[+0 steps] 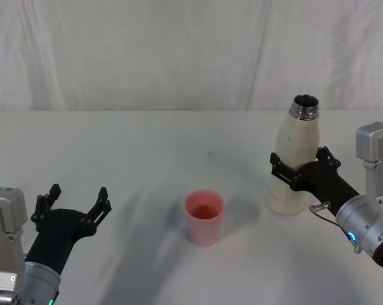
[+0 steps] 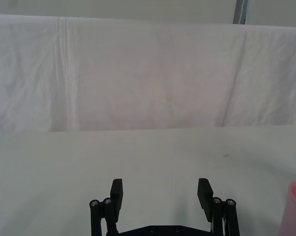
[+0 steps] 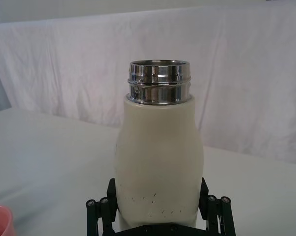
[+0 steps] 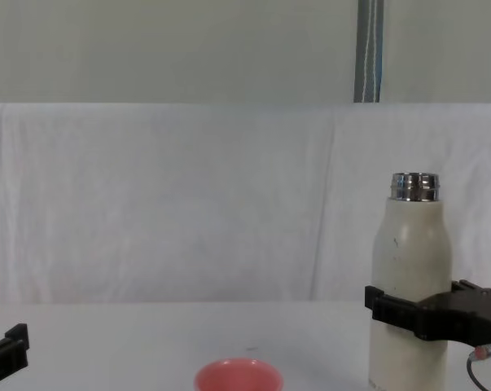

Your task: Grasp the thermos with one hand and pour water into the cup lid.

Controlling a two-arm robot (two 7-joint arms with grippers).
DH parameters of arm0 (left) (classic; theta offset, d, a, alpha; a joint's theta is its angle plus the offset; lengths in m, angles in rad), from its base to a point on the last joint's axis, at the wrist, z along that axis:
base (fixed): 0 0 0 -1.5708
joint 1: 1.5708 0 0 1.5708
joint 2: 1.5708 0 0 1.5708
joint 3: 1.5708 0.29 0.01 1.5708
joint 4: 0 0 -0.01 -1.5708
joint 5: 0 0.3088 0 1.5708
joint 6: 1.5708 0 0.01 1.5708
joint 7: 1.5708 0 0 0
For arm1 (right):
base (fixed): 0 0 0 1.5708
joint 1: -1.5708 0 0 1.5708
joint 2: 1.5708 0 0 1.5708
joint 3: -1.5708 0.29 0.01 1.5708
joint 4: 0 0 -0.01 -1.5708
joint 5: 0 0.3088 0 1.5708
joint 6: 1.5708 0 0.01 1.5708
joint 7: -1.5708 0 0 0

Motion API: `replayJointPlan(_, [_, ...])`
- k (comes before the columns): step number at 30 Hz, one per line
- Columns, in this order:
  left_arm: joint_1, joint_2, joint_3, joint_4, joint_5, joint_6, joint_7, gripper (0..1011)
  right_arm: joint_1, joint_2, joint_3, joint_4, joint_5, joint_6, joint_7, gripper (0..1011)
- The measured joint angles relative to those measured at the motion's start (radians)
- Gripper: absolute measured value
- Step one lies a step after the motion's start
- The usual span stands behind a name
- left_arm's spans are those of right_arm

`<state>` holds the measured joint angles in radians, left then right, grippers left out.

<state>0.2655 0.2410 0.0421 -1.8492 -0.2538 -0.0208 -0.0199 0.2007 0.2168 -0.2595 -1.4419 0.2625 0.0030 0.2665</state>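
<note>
Counter (image 1: 147, 146): flat, covered in plain white matte cloth, faint creases; one small dark speck near its middle.

Backdrop (image 4: 188, 204): white wrinkled sheet hung behind the counter, with vertical folds. Above it a pale wall and a grey upright pole (image 4: 369, 49).

Thermos (image 1: 296, 159): tall cream-white bottle, rounded shoulders, smooth satin body with a few small dark scuffs low on one side. Neck of bright polished steel, threaded, open at the top with no lid on it. Stands upright at the counter's right side, base at counter level.

Cup lid (image 1: 204, 216): small round salmon-pink cup, smooth rim, slightly tapered wall, mouth up. Stands near the counter's centre, to the left of the thermos and apart from it.

Right gripper (image 1: 303, 170): black, angular, on a grey-and-black arm reaching in from the right. Its fingers (image 3: 111, 194) sit on either side of the thermos's lower body, closed against the wall, gripping it.

Left gripper (image 1: 77, 202): black, same build, low at the counter's left, well apart from the cup lid. Its fingers (image 2: 116, 194) are spread wide and hold nothing.
</note>
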Motion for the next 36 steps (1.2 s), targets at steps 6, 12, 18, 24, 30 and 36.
replayJointPlan(6, [0.0, 0.0, 0.0, 0.0, 0.0, 0.0, 0.0, 1001, 0.002, -0.002, -0.002, 0.004, -0.003, 0.0, 0.0, 950])
replayJointPlan(12, [0.0, 0.0, 0.0, 0.0, 0.0, 0.0, 0.0, 1001, 0.004, -0.004, -0.002, 0.005, -0.005, 0.001, -0.001, 950])
replayJointPlan(18, [0.0, 0.0, 0.0, 0.0, 0.0, 0.0, 0.0, 1001, 0.004, -0.003, -0.001, 0.006, -0.008, 0.005, -0.004, 950])
replayJointPlan(24, [0.0, 0.0, 0.0, 0.0, 0.0, 0.0, 0.0, 1001, 0.004, -0.003, -0.001, 0.006, -0.008, 0.005, -0.004, 951])
replayJointPlan(30, [0.0, 0.0, 0.0, 0.0, 0.0, 0.0, 0.0, 1001, 0.003, -0.003, -0.001, 0.006, -0.008, 0.005, -0.004, 950])
replayJointPlan(36, [0.0, 0.0, 0.0, 0.0, 0.0, 0.0, 0.0, 1001, 0.003, -0.003, -0.001, 0.006, -0.008, 0.005, -0.004, 950])
